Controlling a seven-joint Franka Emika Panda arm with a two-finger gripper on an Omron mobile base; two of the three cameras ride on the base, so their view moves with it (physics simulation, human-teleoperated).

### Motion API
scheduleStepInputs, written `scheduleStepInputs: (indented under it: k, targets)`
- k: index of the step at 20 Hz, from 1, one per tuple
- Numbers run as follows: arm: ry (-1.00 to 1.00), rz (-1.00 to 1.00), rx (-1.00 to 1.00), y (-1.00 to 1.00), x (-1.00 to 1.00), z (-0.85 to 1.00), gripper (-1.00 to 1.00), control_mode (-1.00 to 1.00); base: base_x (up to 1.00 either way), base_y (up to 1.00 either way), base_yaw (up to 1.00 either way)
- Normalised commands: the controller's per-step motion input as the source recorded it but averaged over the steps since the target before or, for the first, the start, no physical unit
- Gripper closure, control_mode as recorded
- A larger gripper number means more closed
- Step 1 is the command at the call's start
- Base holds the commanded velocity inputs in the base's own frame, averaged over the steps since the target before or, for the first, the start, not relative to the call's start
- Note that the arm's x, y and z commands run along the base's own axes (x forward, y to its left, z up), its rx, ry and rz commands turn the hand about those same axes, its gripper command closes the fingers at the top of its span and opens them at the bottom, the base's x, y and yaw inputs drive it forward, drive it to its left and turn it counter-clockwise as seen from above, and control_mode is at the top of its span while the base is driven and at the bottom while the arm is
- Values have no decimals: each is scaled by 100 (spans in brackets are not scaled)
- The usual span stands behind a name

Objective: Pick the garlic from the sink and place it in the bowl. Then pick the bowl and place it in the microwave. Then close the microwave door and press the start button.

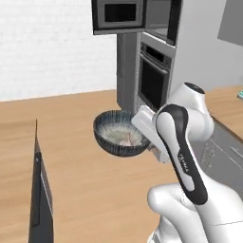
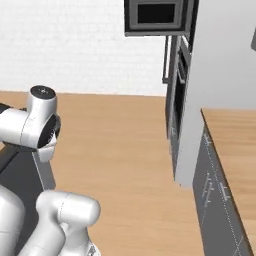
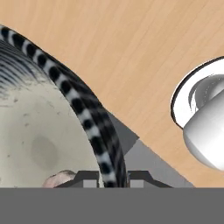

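- The gripper (image 3: pixel 112 178) is clamped on the rim of the bowl (image 1: pixel 118 133): in the hand view one of the fingers (image 3: pixel 89 180) sits inside the rim and the other outside, pressed against the striped wall.
- The bowl hangs in the air off the end of the arm, above the wooden floor (image 1: pixel 95 180), tilted a little so its speckled inside shows.
- The garlic (image 1: pixel 127 140) lies in the bowl, low on the side nearest the gripper; in the hand view its pinkish top peeks out just beside the inner finger.
- The microwave (image 1: pixel 118 16) is up high and far, with its door (image 1: pixel 163 19) swung open to the left.
- An oven (image 1: pixel 153 78) stands below the microwave.
- A counter (image 2: pixel 235 145) runs along the right.
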Motion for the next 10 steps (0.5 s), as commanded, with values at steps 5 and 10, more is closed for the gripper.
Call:
scheduleStepInputs:
  k: [5, 10]
  targets:
    - [0, 0, 0, 0, 0, 0, 100, 100, 100, 1, -53]
    - [0, 0, 0, 0, 0, 0, 100, 100, 100, 21, -58]
